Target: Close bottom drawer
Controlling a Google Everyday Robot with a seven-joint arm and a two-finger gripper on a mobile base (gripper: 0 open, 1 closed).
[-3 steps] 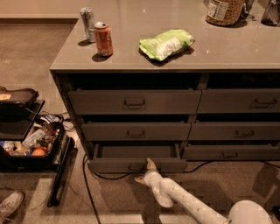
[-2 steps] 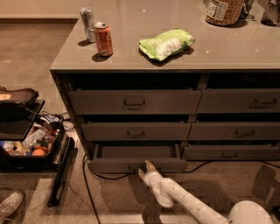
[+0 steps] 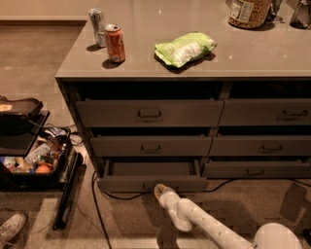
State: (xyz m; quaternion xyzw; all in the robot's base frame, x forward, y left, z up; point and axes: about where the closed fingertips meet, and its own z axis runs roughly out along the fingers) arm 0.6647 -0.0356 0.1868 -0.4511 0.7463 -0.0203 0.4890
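At the lower centre of the frame, the claw (image 3: 160, 190) sits just below the open bottom drawer (image 3: 121, 184), whose front runs left to right. Closing likely means pushing up-frame. The claw's width cannot be told.

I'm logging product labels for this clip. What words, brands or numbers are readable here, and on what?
Nothing can be quoted with confidence.
Orange can: print too blurred to read.
Silver can: too blurred to read.
Green bag: markings too blurred to read.
Jar: label print too small to read.
Bottom drawer, open, with the end effector at its front: no lettering seen.
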